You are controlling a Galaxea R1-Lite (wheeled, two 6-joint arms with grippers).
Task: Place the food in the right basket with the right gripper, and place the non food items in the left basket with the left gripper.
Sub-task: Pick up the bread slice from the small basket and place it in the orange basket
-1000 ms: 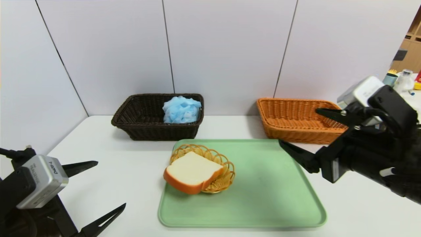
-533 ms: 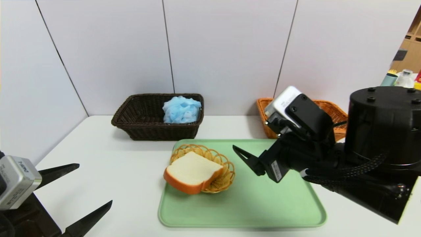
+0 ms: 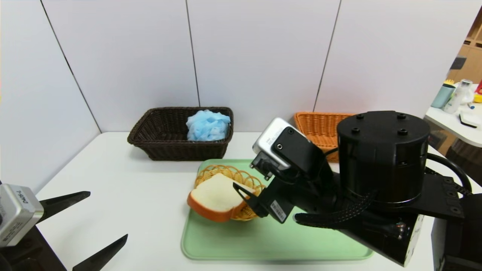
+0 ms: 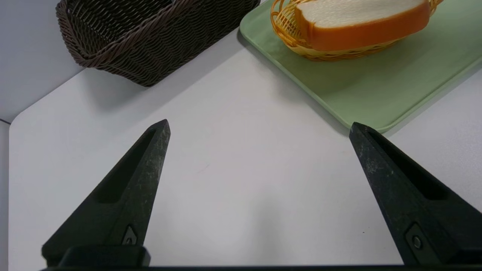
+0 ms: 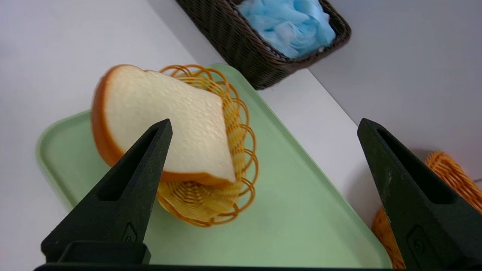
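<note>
A: Item one, the right gripper (image 5: 264, 122): jaws parted wide, nothing between them, poised over the green tray (image 3: 278, 241). Item two, bread slice (image 3: 219, 195): one, leaning in a small wicker basket (image 5: 205, 203), an edge jutting past the rim. Hazards?

B: Three entries. First, a descending jaw could land on the bread's face instead of straddling it, since one jaw overlaps the slice in the right wrist view; cause, poor centring. Second, the small basket might come up with the bread, if a jaw hooks its looped rim. Third, the bread looks soft; too hard a squeeze could dent it, too shallow a one could let it slip on the way to the orange basket (image 3: 320, 130).

A: Left gripper (image 4: 260, 126)?

B: Parked at the robot's left, over the white table (image 4: 248, 195), jaws spread, holding nothing. Its likely share is filed: blue mesh puff (image 3: 208, 126), one, inside the dark basket (image 3: 184, 150).

A: Differences between views?

B: Head view: both large baskets, though the right arm covers part of the orange one. Right wrist view: both jaws of that gripper, the gap between them, and the small basket's woven floor beside the slice. Left wrist view: the bread's thick crust edge-on, over the small basket's near rim; the puff does not appear there.
</note>
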